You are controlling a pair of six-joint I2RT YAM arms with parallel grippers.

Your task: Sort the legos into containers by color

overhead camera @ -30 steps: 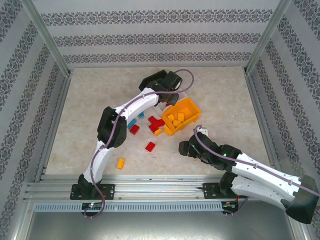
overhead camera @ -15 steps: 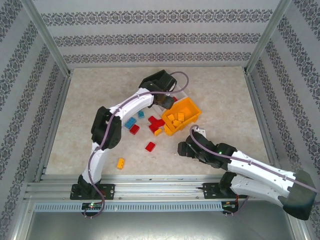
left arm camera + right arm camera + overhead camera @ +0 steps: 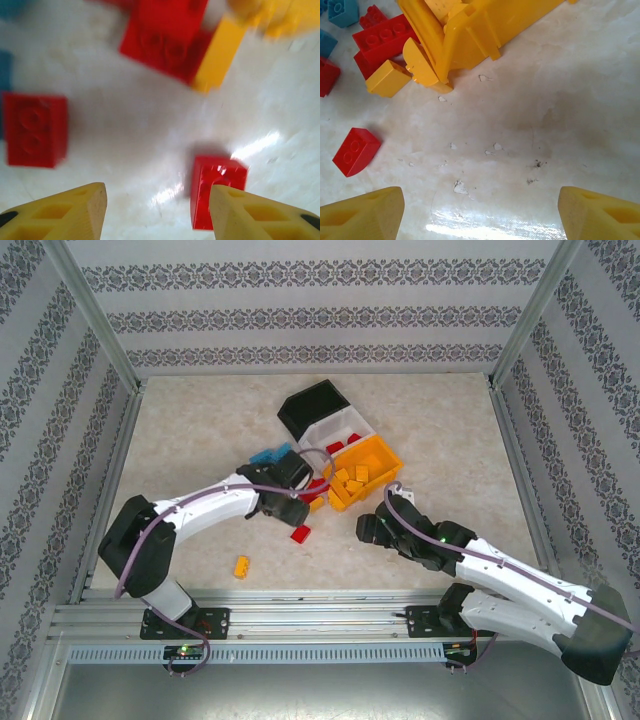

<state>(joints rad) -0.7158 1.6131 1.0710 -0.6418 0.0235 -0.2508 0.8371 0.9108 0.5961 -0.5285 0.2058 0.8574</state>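
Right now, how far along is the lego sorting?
Done: several yellow bricks lie in the orange-yellow bin. In hand: nothing; the left gripper hangs open over a loose red brick. Left: blue bricks, a stray yellow brick and other red ones on the table.

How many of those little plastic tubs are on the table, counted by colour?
Black tub: 1
White tub: 1
Orange-yellow tub: 1
Total: 3 tubs
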